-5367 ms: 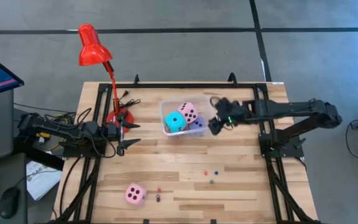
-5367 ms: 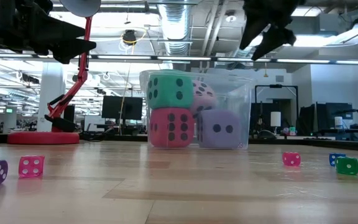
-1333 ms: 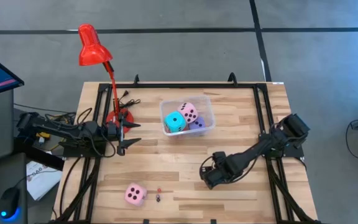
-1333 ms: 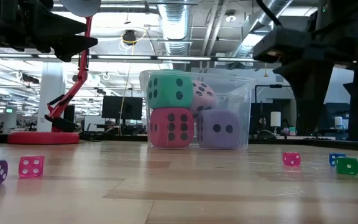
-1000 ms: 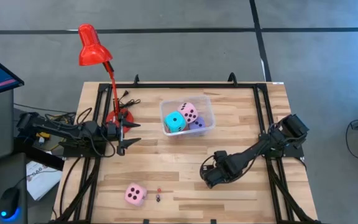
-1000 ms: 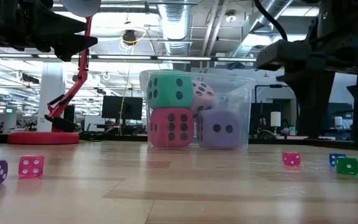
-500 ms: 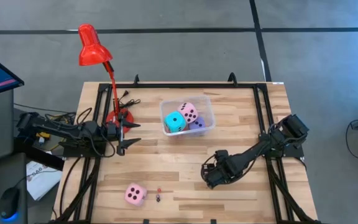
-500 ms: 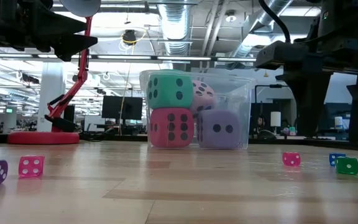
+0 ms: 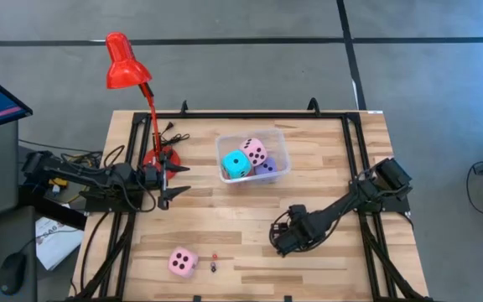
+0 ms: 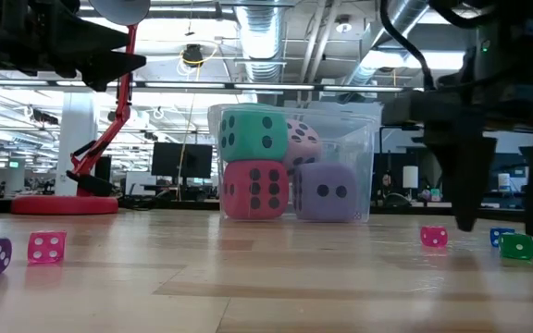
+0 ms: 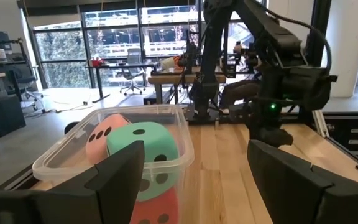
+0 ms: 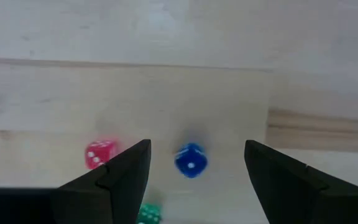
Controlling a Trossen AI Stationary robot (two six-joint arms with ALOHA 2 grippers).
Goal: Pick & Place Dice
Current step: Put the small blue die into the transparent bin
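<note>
I hold the right gripper [image 12: 194,168], fingers apart, over the small blue plastic die [image 12: 191,160]; the small red die [image 12: 99,153] at 9 o'clock risks getting knocked away.

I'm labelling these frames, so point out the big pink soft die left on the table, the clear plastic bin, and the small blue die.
big pink soft die [image 9: 182,262], high view, top face.
clear plastic bin [image 9: 283,156], high view, right rim.
small blue die [image 12: 191,160], right wrist view, top face.
</note>
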